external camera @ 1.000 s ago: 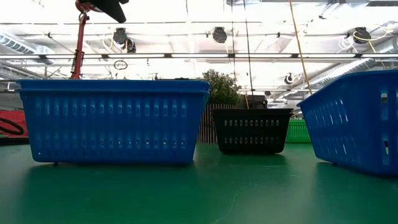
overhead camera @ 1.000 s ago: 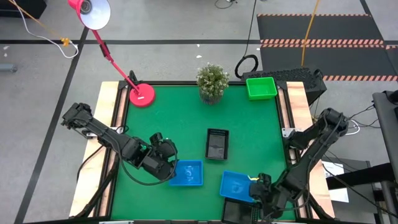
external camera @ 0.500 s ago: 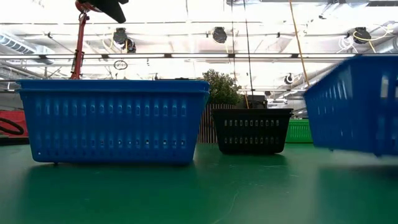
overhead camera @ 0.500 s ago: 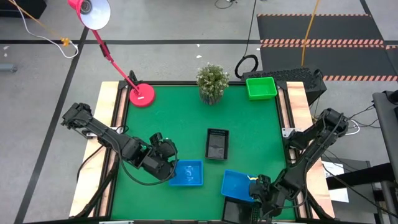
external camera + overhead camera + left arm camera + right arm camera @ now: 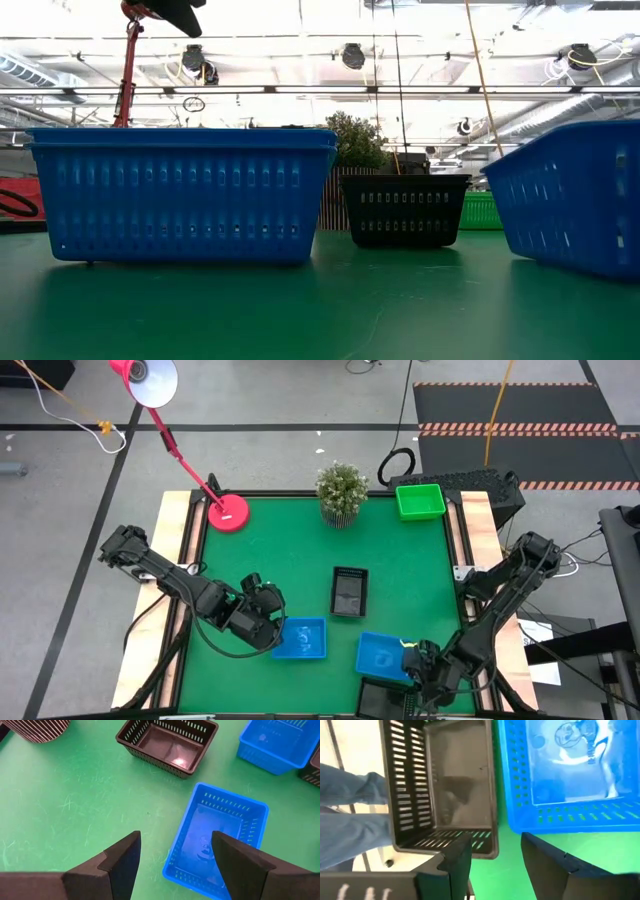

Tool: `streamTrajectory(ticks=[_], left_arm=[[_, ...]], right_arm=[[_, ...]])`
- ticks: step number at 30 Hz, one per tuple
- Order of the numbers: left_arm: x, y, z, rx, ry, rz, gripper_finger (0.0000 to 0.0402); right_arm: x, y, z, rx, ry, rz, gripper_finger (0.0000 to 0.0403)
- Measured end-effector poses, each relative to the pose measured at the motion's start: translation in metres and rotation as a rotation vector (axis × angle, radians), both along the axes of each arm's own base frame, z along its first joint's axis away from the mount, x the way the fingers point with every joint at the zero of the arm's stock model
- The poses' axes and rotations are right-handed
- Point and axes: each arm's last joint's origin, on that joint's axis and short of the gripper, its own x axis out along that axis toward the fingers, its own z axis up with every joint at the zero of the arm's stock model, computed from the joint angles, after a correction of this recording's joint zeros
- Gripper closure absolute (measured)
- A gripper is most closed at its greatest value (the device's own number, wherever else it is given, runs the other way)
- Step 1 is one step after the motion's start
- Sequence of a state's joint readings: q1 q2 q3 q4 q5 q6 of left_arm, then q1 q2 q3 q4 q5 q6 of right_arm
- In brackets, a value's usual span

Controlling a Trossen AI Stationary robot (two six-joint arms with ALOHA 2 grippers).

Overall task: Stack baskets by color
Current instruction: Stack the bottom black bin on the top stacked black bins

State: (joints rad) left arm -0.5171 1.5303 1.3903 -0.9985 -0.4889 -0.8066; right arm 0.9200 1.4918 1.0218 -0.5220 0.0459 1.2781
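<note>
Slatted plastic baskets, all rectangular w/ thin vertical slots in the walls, are sitting on the green felt-like table (image 5: pixel 300 550). One blue basket (image 5: pixel 301 638) is lying flat near the front, left of centre; a second blue basket (image 5: pixel 383 657) is sitting front right, tilted a bit in the low view. A black basket (image 5: pixel 349 591) is resting mid-table, a green basket (image 5: pixel 420 501) at the far right corner, and another black basket (image 5: pixel 442 785) is lying just beside the second blue one at the front edge. The left gripper (image 5: pixel 172 865) is hovering over the first blue basket's left end, arm bent in high from the left side, fingers (image 5: pixel 122 862) spread wide, gripping nothing. The right gripper (image 5: pixel 495 860) is reaching in from the right, wrist low at the front edge; its fingers (image 5: pixel 457 862) are standing partly apart beside the second blue basket's rim, can't tell if touching. A potted plant (image 5: pixel 341 491) and red lamp base (image 5: pixel 228 513) are standing along the far edge, well apart from both arms. A person's jeans (image 5: pixel 350 815) are showing past the table edge.
</note>
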Motion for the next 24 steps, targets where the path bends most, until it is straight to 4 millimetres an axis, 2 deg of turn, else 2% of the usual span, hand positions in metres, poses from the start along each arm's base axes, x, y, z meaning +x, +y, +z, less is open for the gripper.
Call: streamTrajectory(ticks=[6, 16, 24], left_arm=[[0.0000, 0.0000, 0.0000, 0.000, 0.000, 0.000, 0.0156], [0.0009, 0.0020, 0.0001, 0.011, -0.003, 0.007, 0.0156], [0.0019, 0.0039, 0.0002, 0.019, 0.000, 0.002, 0.0156]], right_arm=[[-0.0019, 0.0048, 0.0017, 0.038, -0.002, 0.017, 0.0242], [-0.0006, 0.0087, -0.0039, 0.025, -0.006, 0.035, 0.0285], [0.0019, 0.0063, -0.0060, -0.014, -0.026, 0.036, 0.0298]])
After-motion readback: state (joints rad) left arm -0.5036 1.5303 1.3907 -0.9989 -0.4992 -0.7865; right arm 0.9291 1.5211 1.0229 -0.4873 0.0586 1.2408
